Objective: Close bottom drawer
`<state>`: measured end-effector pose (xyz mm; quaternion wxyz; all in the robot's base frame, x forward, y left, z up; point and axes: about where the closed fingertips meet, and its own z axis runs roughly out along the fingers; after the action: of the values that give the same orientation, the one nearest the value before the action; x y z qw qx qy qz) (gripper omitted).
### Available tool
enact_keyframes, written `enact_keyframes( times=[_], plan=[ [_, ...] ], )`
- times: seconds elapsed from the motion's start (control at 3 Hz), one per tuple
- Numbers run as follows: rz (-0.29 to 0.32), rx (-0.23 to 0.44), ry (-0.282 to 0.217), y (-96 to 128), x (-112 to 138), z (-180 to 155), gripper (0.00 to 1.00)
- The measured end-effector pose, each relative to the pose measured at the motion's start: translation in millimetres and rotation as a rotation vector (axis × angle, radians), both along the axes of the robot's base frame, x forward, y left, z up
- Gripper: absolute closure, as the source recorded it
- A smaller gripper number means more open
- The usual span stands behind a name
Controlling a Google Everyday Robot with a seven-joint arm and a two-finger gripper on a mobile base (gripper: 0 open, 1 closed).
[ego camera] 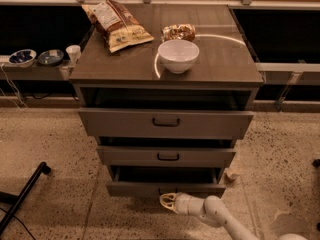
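Gripper (168,201) sits low against the bottom drawer (131,188) front, under the tabletop (222,59) front edge. Drawer partly out. Grip shut.

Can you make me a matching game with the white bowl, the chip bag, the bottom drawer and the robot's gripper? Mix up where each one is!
Things:
1. white bowl
2. chip bag
3. bottom drawer
4. gripper

Places:
A. down low, right at the front of the lowest drawer
B. lowest of three, pulled out a little
C. back left of the cabinet top
D. middle of the cabinet top

Pairs: 1-D, 2-C, 3-B, 4-A.
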<state>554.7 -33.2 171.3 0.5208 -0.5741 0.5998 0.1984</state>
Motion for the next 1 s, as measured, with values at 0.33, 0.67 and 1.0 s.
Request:
enact_keyframes(
  times=[0.33, 0.67, 1.0],
  plan=[
    [-0.005, 0.009, 0.012, 4, 21, -1, 1.00],
    [-0.012, 0.020, 0.023, 5, 37, -2, 1.00],
    [-0.004, 0.043, 0.048, 7, 52, -3, 1.00]
  ],
)
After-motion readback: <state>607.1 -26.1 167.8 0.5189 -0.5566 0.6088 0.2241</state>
